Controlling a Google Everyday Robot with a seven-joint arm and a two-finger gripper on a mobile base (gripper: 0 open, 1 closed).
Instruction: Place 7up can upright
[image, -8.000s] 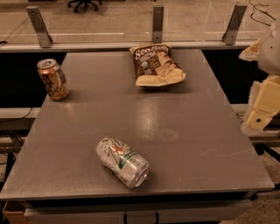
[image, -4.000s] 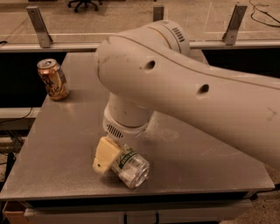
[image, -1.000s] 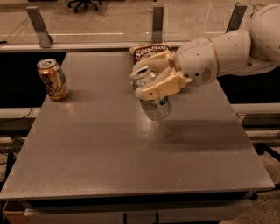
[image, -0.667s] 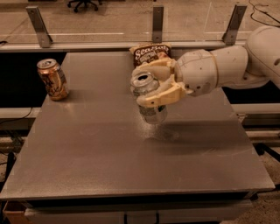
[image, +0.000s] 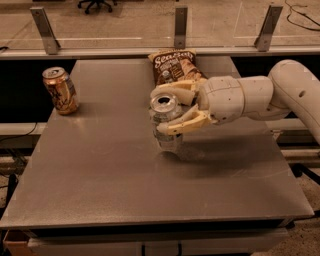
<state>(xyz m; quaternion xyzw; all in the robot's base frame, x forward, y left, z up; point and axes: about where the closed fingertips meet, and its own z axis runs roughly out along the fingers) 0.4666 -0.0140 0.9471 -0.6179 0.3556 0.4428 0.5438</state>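
7up can (image: 165, 105) upright mid-table (image: 125, 192), clamped in gripper (image: 163, 112) from right edge; chip bag (image: 172, 65) behind at far edge; orange-gold can (image: 60, 90) near far-left corner.

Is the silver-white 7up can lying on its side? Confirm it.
No, the silver-white 7up can stands upright, top facing up, clasped in the gripper over the middle of the grey table.
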